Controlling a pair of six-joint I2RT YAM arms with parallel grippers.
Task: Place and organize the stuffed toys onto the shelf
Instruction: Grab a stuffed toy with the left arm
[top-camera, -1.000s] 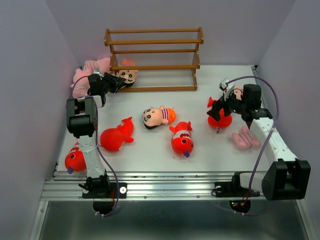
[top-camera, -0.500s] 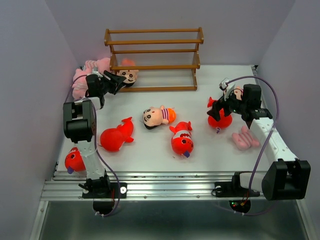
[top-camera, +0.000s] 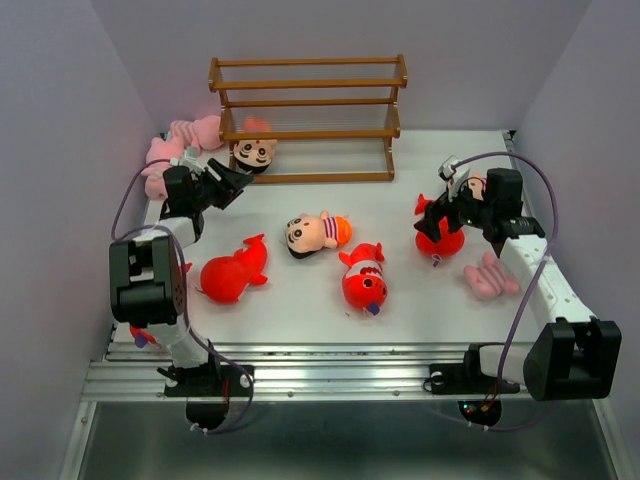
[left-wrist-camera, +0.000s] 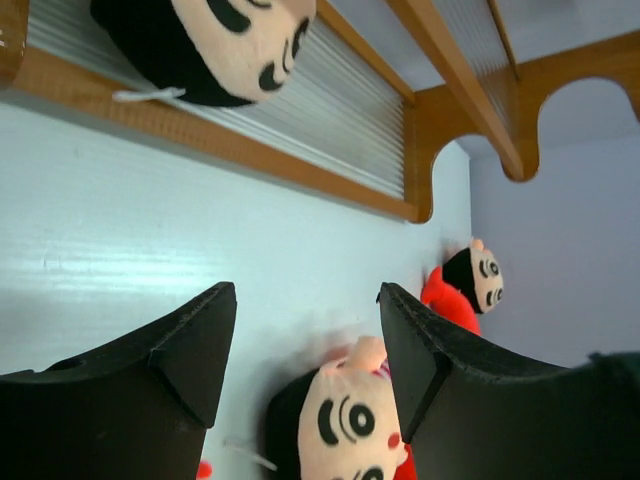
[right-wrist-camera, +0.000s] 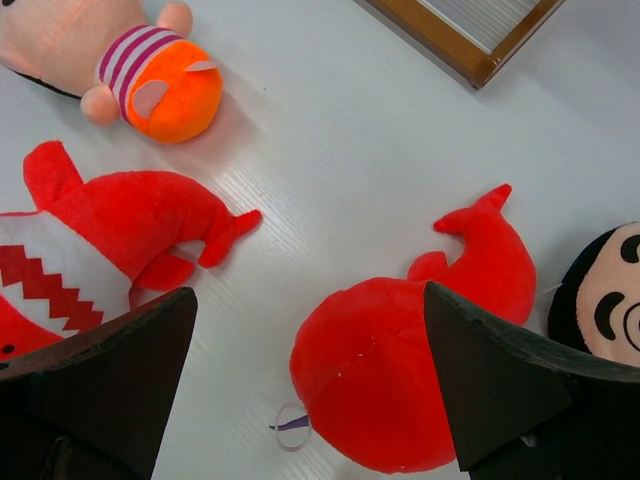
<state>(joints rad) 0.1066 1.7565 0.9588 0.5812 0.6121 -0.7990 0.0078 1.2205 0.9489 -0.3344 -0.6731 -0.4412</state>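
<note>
Left gripper (left-wrist-camera: 305, 300) apart, empty, near the boy doll (left-wrist-camera: 215, 45) on the shelf (left-wrist-camera: 425, 150). Right gripper (right-wrist-camera: 310, 300) wide apart above a red fish (right-wrist-camera: 400, 380).

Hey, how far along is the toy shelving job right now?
Done: one boy doll looks to sit at the left end of the bottom tier of the shelf. In hand: nothing; the left tool is open near it, the right tool open over a red fish. Left: the other toys on the table, among them a centre doll and pink frogs.
</note>
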